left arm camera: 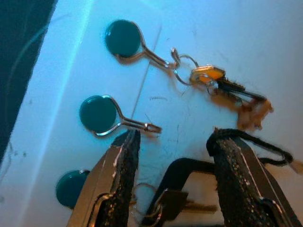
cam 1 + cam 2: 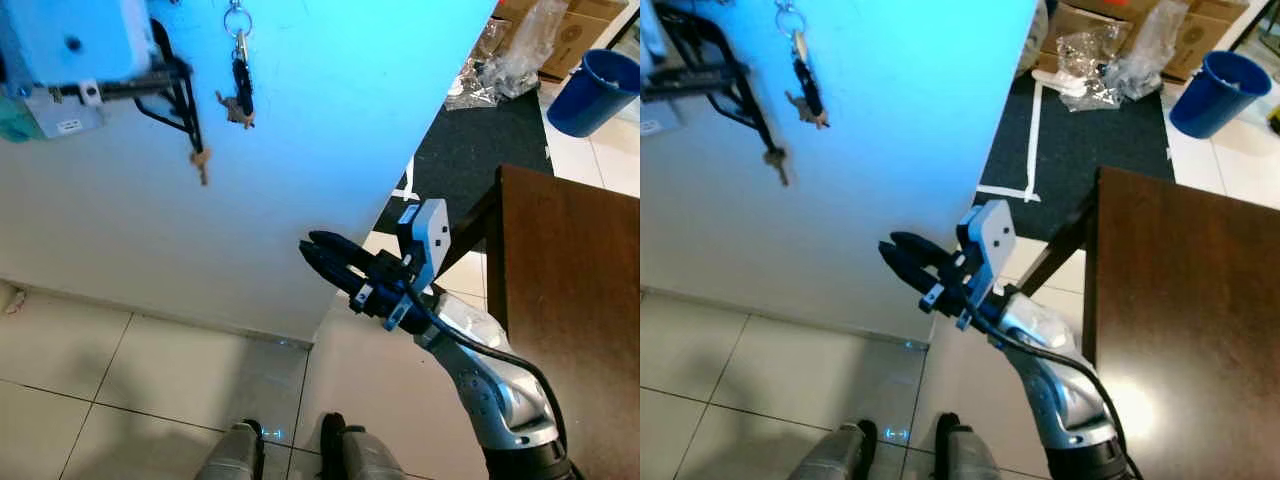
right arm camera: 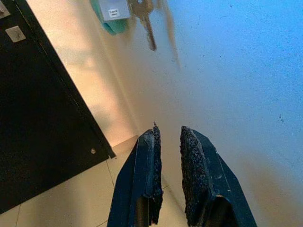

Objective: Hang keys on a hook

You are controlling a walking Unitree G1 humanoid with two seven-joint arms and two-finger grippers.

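Left gripper (image 1: pixel 173 156), jaws wide and holding nothing, sits just beside the wall hooks, its bunch of keys (image 1: pixel 222 87) already hanging long-axis down from the hook (image 1: pixel 124 40) at upper left of frame; right gripper (image 2: pixel 325 255) hangs lower, narrow, empty.

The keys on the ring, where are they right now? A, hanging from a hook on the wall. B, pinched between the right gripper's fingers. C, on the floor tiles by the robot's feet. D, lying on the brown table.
A: the keys dangle by their ring from a round-based hook on the wall, while the right gripper hangs lower down with nothing between its fingers.
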